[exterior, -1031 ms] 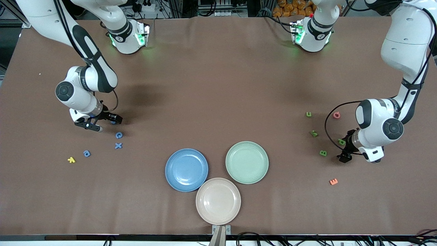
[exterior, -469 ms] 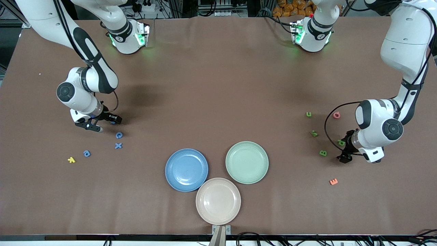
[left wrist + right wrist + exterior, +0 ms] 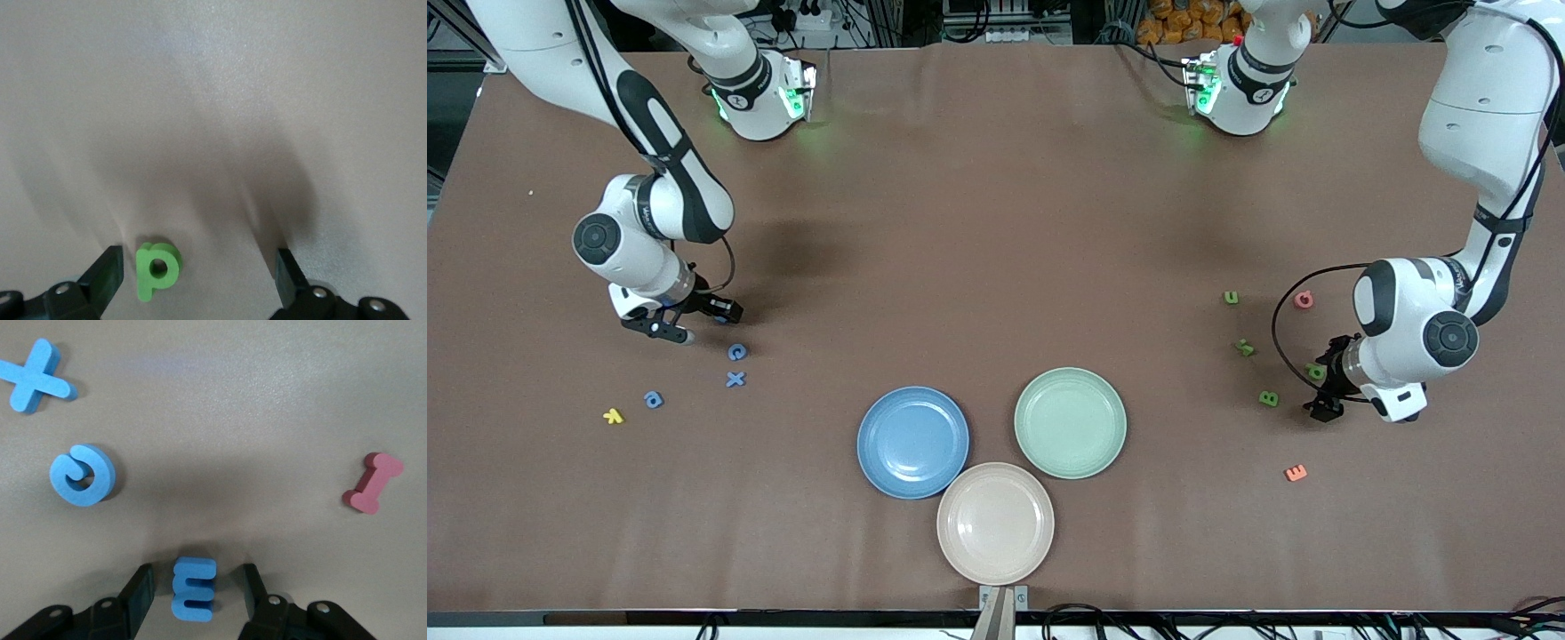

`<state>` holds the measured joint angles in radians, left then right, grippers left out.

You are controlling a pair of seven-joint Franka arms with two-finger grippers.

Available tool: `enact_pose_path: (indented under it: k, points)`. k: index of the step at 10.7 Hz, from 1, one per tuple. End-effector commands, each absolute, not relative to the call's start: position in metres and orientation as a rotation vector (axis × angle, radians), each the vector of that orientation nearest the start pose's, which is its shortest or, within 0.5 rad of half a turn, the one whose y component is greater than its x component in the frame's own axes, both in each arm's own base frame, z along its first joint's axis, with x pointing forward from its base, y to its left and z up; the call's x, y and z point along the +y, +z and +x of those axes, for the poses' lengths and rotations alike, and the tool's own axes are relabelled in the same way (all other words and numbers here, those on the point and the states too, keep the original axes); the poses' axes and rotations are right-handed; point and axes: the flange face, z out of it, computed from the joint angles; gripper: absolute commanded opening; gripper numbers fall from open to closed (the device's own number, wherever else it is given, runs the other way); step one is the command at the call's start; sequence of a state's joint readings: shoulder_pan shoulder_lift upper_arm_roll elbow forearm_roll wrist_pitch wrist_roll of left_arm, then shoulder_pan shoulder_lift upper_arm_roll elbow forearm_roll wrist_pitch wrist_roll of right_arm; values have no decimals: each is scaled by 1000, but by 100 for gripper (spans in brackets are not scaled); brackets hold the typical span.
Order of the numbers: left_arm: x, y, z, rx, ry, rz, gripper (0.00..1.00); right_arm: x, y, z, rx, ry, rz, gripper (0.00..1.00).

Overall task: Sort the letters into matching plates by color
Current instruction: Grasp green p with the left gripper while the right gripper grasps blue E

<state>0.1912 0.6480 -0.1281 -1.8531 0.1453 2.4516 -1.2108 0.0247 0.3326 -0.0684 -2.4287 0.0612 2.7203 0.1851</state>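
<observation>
My right gripper [image 3: 694,320] is low at the right arm's end of the table. It is open, with a blue E [image 3: 193,588] standing between its fingers and a gap on each side. A blue c [image 3: 736,352], a blue x [image 3: 735,380] and a blue a [image 3: 654,400] lie nearer the front camera. My left gripper [image 3: 1327,378] stands wide open around a green p [image 3: 157,269], which lies close to one finger. The blue plate [image 3: 912,442], green plate [image 3: 1070,423] and beige plate [image 3: 995,523] sit together, all bare.
A yellow letter [image 3: 613,415] lies beside the blue a. A red I [image 3: 372,483] lies near the blue E. Green letters [image 3: 1231,298], [image 3: 1245,348] and a green B [image 3: 1268,399], a pink letter [image 3: 1304,300] and an orange E [image 3: 1296,473] lie around my left gripper.
My right gripper's fingers have drawn closer together around the blue E. The left arm has hardly moved.
</observation>
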Motion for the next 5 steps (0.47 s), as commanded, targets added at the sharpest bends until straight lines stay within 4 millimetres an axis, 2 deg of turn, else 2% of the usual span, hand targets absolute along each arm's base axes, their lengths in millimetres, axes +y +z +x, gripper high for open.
enact_pose_path:
  k: [1, 2, 3, 5]
  points:
    - [33, 178, 632, -1715, 21, -2556, 48, -31, 165, 479, 468, 71, -3101, 52]
    - [32, 181, 633, -1745, 13, -2537, 6, -32, 166, 480, 468, 68, -3101, 48]
    - [32, 181, 633, -1798, 11, -2499, 0, -32, 167, 481, 468, 66, -3101, 46]
    - [32, 183, 635, -1861, 3, -2457, 0, -32, 167, 481, 465, 63, -3101, 39]
